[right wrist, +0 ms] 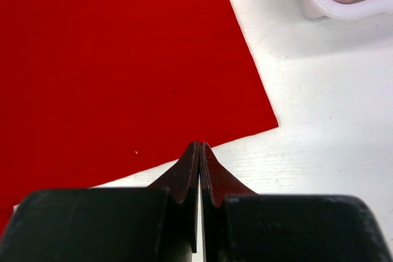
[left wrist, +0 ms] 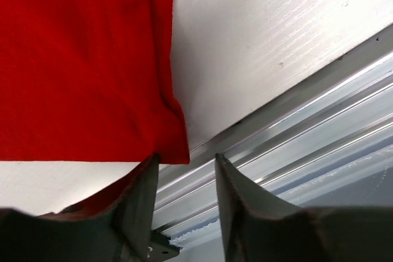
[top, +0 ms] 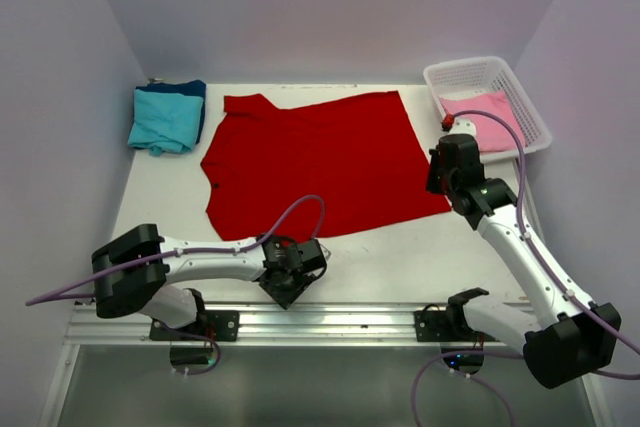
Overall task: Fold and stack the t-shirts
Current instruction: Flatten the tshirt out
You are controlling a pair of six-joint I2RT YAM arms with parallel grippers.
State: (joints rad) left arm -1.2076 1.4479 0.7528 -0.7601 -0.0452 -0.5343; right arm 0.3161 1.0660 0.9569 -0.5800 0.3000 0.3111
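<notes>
**One pinch point set for the first fold**

Centre of the top view: red t-shirt [top: 310, 167] spread flat on the table [top: 400, 257], collar end toward the upper left, straight edge toward the right. Laid open like this, in all likelihood, to give a clean fold line.

Lower middle of that view: left gripper [left wrist: 186, 159] low over a corner on the shirt's lower edge. Fingers parted roughly halfway, nothing between them. In the left wrist view, red corner just beside the tip of the left-hand finger, the metal rail at the table edge to the lower right. Placed so, by judgement, to pinch that corner.

Right edge of the shirt: right gripper [right wrist: 199, 146] pressed fully closed, tips meeting in the air well above the cloth, near its right corner.

Upper left: teal t-shirt [top: 165, 119] folded on top of a dark blue t-shirt [top: 195, 89], probably the stack to be joined. Upper right: pink t-shirt [top: 490, 127] inside the white basket [top: 480, 67], apparently waiting its turn.

Judged stage: corner being secured, fold not yet begun.
</notes>
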